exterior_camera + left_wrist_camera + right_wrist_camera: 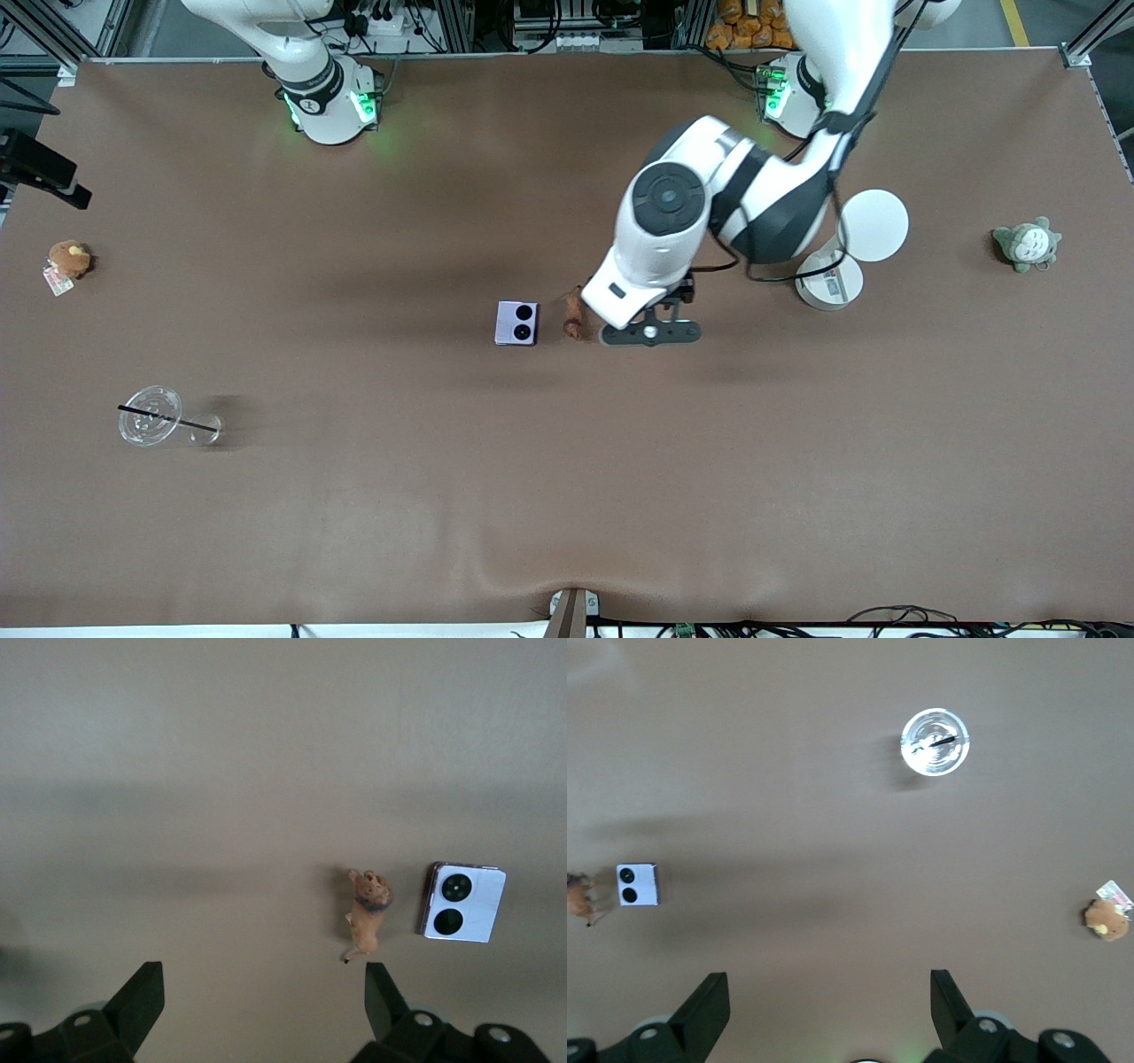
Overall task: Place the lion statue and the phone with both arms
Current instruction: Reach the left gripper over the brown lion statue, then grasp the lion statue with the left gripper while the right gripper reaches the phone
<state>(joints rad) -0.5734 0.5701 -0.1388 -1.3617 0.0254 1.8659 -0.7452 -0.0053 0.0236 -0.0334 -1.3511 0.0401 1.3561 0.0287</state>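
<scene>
- I see the phone (516, 322) lying flat on the bench (567, 496) near its middle, with its two black camera circles facing up.
- The lion statue (575, 316) sits just beside the phone, toward the left arm's end of the bench; there is a small gap between them and nothing grips either one.
- My left gripper (259, 1003) hovers over the bench right next to the lion statue, fingers (142, 997) spread wide and released, nothing between them.
- My right gripper (824, 1003) waits high up near its base, fingers (950, 997) likewise spread and empty.
- Toward the right arm's end I see a clear cup (151, 416) with a black straw and a brown plush (67, 260) with a tag.
- Toward the left arm's end stand a white lamp-like object (850, 248) and a grey-white plush (1026, 244).
</scene>
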